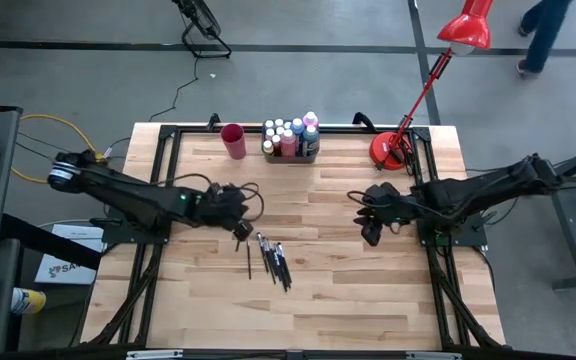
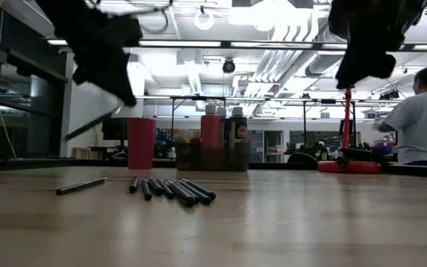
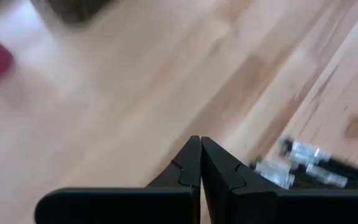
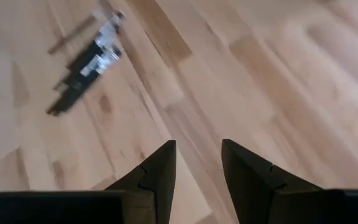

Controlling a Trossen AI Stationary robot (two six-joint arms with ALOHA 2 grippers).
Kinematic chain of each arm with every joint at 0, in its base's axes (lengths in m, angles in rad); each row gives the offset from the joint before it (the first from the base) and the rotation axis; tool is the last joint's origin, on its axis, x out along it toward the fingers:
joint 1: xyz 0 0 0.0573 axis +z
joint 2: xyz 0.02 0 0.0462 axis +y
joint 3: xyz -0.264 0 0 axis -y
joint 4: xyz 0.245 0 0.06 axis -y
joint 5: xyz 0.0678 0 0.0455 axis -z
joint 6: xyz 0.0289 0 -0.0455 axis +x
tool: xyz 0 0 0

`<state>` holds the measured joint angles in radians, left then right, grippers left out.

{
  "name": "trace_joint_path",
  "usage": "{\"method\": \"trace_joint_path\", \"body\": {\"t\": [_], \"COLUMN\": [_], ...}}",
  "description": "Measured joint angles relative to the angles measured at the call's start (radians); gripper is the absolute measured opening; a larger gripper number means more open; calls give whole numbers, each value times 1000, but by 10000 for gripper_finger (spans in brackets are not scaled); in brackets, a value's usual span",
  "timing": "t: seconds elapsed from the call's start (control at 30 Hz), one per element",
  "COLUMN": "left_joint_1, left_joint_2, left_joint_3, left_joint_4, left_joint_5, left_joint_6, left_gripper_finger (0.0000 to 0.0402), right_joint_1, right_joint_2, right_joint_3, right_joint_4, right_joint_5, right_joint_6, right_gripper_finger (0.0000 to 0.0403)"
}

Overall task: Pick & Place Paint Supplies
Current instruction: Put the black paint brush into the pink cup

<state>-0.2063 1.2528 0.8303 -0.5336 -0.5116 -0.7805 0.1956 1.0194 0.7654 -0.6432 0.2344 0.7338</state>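
Paintbrushes (image 1: 271, 258) on table, beside left tool (image 1: 240, 232)

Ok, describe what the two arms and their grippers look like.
Both arms are dark, nearly black, built of jointed segments, with black cables looping near the wrists. The left arm's base is black. The left gripper and right gripper each have two black, wedge-shaped fingers tapering to points.

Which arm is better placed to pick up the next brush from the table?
Left, probably. The left gripper hangs right beside the brushes, fingers shut. The right gripper is open but farther off, across bare wood.
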Motion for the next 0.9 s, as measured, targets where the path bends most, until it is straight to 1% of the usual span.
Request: {"method": "trace_joint_path", "body": {"t": [0.07, 0.13, 0.3, 0.4, 0.5, 0.6, 0.7, 0.8, 0.9], "left_joint_1": [16, 43, 137, 209, 292, 374, 450, 518, 587], "left_joint_2": [-48, -89, -171, -197, -205, -204, -204, -203, -203], "left_joint_3": [1, 0, 0, 1, 1, 1, 1, 1, 1], "left_joint_4": [-4, 15, 65, 119, 171, 222, 280, 322, 360], "left_joint_5": [-18, -19, -11, 28, 101, 186, 265, 322, 384], "left_joint_6": [41, 94, 251, 353, 450, 520, 585, 635, 667], "left_gripper_finger": [0, 0, 0, 0, 0, 0, 0, 0, 0], "right_joint_1": [26, 41, 60, 60, 53, 25, -4, -50, -120], "right_joint_2": [-36, -83, -229, -313, -396, -484, -558, -615, -664], "right_joint_3": [-16, -61, -243, -353, -453, -516, -555, -562, -564], "right_joint_4": [61, 169, 414, 589, 718, 760, 751, 753, 753], "right_joint_5": [27, 22, -21, -53, -55, -54, -62, -98, -154], "right_joint_6": [-40, -82, -82, -77, -74, -51, -64, -108, -142], "right_gripper_finger": [122, 122, 122, 122, 122, 122, 122, 122, 122]}}
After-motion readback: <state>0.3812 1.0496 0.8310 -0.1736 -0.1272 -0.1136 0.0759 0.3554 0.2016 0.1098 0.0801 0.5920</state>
